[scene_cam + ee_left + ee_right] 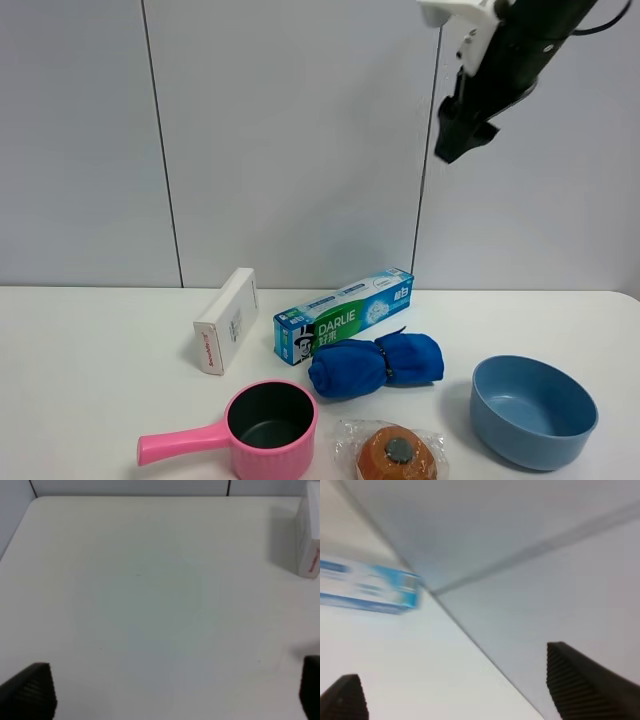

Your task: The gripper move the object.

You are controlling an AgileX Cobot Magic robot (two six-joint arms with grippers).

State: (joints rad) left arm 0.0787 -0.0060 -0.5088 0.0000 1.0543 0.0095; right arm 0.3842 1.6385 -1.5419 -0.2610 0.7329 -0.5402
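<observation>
Six objects (345,315) crowd the table (80,340); which is the target I cannot tell. Both the right gripper (455,140), high above, and the left gripper (175,662) hang released, empty. Descending risks knocking close neighbours.

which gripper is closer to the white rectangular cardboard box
Left, probably. The left gripper hangs over the white table with the white rectangular cardboard box just to one side; the right gripper is raised high before the grey wall, far above it.
</observation>
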